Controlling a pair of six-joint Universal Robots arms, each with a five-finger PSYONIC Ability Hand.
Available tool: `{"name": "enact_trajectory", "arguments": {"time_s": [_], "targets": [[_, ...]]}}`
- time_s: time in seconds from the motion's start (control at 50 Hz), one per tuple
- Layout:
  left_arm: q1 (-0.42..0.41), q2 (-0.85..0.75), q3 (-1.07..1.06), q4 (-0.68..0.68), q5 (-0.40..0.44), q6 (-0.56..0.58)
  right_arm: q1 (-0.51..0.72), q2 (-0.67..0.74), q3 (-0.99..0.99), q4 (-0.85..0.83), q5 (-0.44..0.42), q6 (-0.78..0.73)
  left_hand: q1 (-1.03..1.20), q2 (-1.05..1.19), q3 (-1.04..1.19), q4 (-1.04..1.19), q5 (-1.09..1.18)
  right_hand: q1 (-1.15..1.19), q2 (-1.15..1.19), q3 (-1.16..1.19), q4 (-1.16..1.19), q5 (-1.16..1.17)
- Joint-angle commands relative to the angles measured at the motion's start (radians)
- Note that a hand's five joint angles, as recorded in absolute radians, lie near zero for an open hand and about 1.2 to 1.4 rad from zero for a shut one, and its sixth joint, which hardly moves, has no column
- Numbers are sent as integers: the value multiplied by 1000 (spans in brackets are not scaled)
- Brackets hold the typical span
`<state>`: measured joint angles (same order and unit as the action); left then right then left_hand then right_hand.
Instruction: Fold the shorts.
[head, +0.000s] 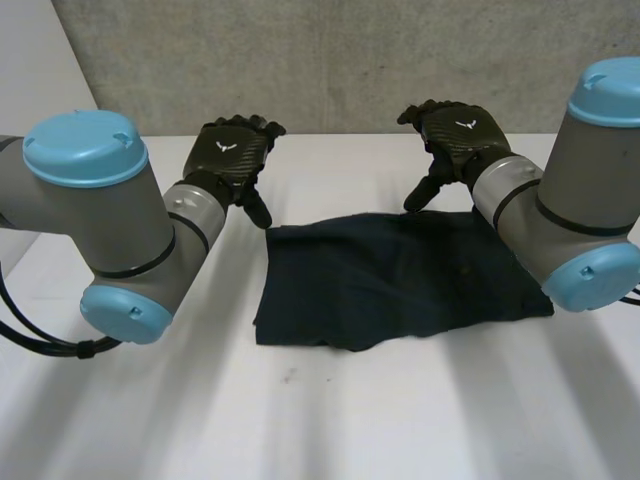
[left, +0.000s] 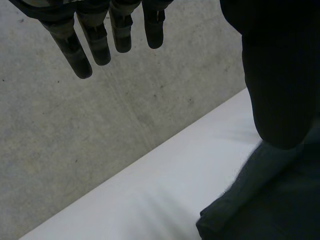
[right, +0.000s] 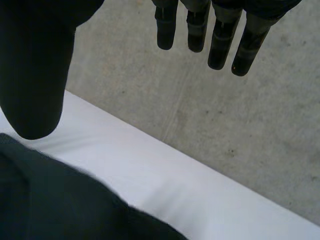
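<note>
The dark, rumpled fabric shorts (head: 400, 280) lie flat on the white surface (head: 300, 420), with the black left hand (head: 232, 150) at their far left corner and the black right hand (head: 462, 135) at their far edge, each with fingers straight, thumb spread apart, holding nothing.

There, the right arm (head: 585, 215) covers the right end of the shorts (head: 390, 275) in the head view; both wrist views cut them off.
</note>
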<state>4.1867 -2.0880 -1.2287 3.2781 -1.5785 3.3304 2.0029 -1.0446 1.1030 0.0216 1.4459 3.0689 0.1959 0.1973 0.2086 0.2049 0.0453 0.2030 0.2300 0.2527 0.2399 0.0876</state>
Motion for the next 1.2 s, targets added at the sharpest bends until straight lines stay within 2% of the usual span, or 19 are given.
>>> {"name": "enact_trajectory", "arguments": {"time_s": [0.02, 0.06, 0.14, 0.16, 0.22, 0.24, 0.3, 0.32, 0.42, 0.64, 0.84, 0.88, 0.94, 1.04, 1.12, 1.18, 1.2], "targets": [[-2, 8, -23, -21, 0, -2, -99, -9, 41, 73, -22, -82, -3, -4, -16, -12, -27, 123, 96, 73, 86, 64], [-3, 11, -26, -24, 2, -2, -125, -18, 76, 86, -27, -151, -3, -4, -16, -12, -27, 140, 113, 90, 103, 81], [-5, 17, -40, -29, 3, -2, -225, -58, 204, 84, -44, -411, -3, -4, -16, -12, -27, 211, 184, 161, 174, 152], [-5, 17, -43, -29, 3, -2, -258, -64, 249, 81, -61, -502, -3, -4, -16, -12, -27, 237, 210, 187, 200, 178], [-5, 19, -44, -29, 3, -2, -305, -64, 313, 75, -113, -617, -3, -4, -16, -12, -27, 272, 245, 223, 235, 213], [-5, 17, -46, -29, 3, -2, -329, -58, 345, 72, -157, -656, -3, -4, -16, -12, -27, 319, 292, 269, 282, 260], [-7, 17, -46, -29, 3, -2, -372, -55, 385, 69, -229, -662, -3, -4, -16, -12, -27, 340, 313, 290, 303, 281], [-7, 16, -46, -29, 3, -2, -400, -55, 403, 66, -277, -651, -3, -4, -16, -12, -27, 343, 316, 293, 306, 284], [-11, 11, -46, -29, 3, -2, -435, -26, 429, 41, -366, -613, -3, -4, -16, -12, -27, 422, 395, 372, 385, 363], [-11, 5, -60, -28, 5, -3, -472, 32, 463, -77, -368, -604, -6, -7, -19, -15, -30, 519, 492, 469, 482, 460], [-11, 0, -61, -29, 5, -3, -480, 77, 449, -88, -375, -605, -6, -7, -19, -15, -30, 636, 609, 587, 599, 577], [-11, 0, -64, -29, 5, -3, -480, 89, 445, -91, -375, -605, -6, -7, -19, -15, -30, 806, 779, 756, 769, 747], [-11, 0, -71, -28, 6, -3, -480, 94, 436, -97, -369, -610, -6, -7, -19, -15, -30, 1192, 1165, 1142, 1155, 1133], [-10, 5, -74, -28, 5, -2, -475, 63, 431, -106, -355, -614, -6, -7, -19, -15, -30, 1193, 1166, 1144, 1156, 1134], [-8, 17, -74, -28, 2, -2, -470, -3, 403, -103, -305, -637, -9, -10, -22, -18, -33, 1193, 1166, 1144, 1156, 1134], [-4, 35, -75, -31, 2, -3, -426, -40, 361, -92, -266, -688, -9, -10, -22, -18, -33, 1193, 1166, 1144, 1156, 1134], [1, 51, -77, -31, 2, -3, -364, -48, 332, -94, -251, -728, -12, -13, -24, -21, -36, 1193, 1166, 1144, 1156, 1134]]}}
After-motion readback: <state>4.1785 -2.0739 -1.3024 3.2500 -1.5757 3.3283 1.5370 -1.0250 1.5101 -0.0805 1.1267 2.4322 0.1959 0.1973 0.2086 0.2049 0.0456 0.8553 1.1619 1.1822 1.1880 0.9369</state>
